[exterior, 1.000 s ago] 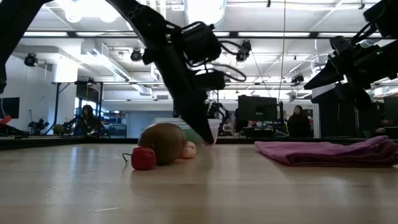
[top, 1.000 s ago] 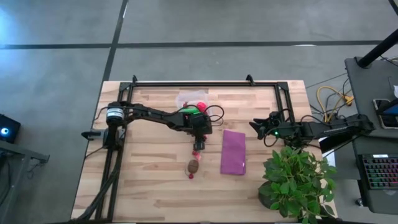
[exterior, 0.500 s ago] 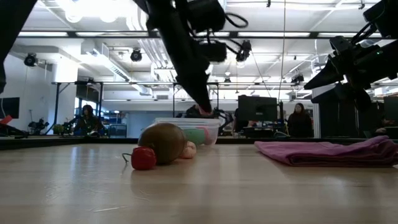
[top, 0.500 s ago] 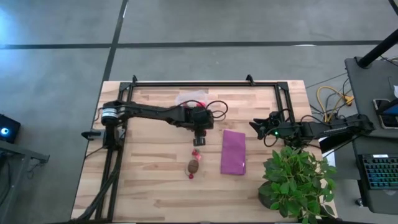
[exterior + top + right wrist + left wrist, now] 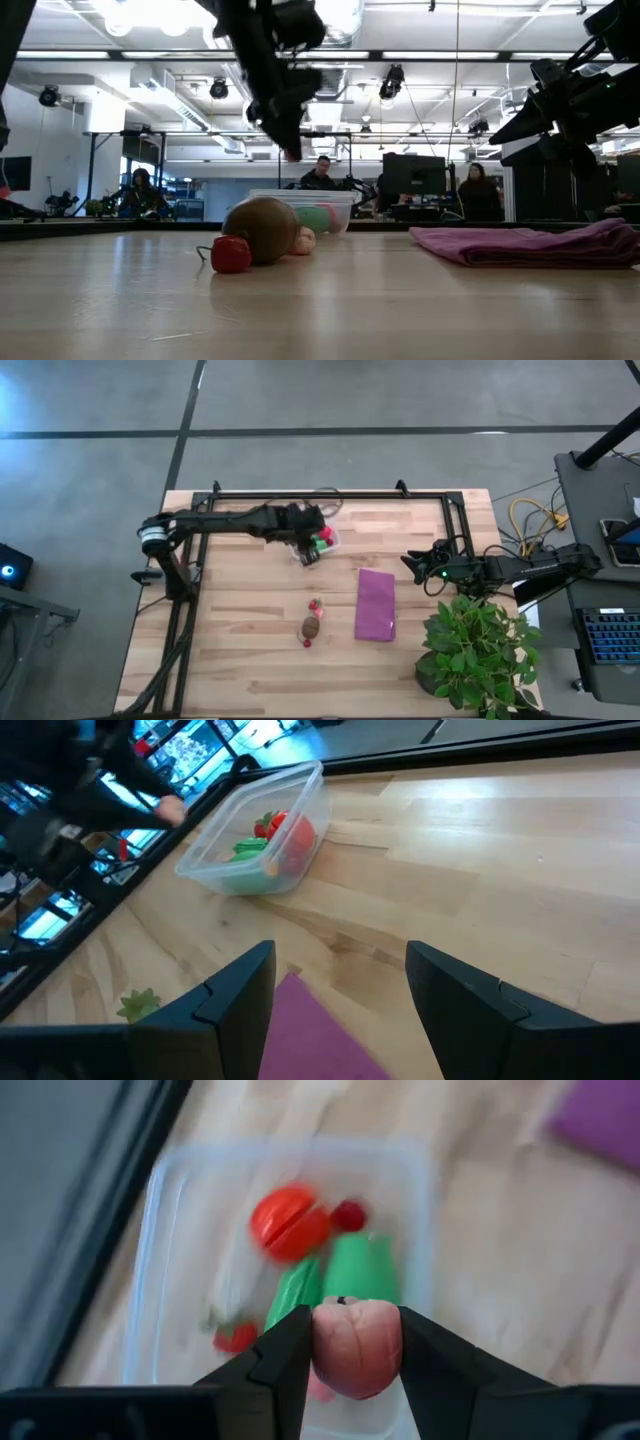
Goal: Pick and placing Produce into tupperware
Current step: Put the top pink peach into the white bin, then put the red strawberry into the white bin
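Above the tupperware [image 5: 318, 540], your left tool [image 5: 355, 1345] hangs with its fingers [image 5: 290, 1350] pinching a pale pink, rounded piece of produce [image 5: 357, 1348]. The left wrist view shows the piece clamped between both dark fingers, directly over the container's open top. Inside the tupperware you can see a red round piece [image 5: 290, 1222], a small dark red bit [image 5: 348, 1215] and green elongated pieces [image 5: 345, 1272]; another reddish bit near the container's wall is too blurred to name. From the high view, the arm covers part of the container, so only red and green patches show there.

On the bench [image 5: 240, 650], well apart from the tupperware, lie the brown oval [image 5: 311, 627] and small red bits just beside it. In the low view the oval hides much of the container's front.

The purple cloth [image 5: 375, 603] lies flat to the right of those pieces. Your right tool [image 5: 340, 990] waits farther out past the cloth, its fingers spread apart and holding nothing. A potted plant [image 5: 478, 650] hides part of the bench's corner.
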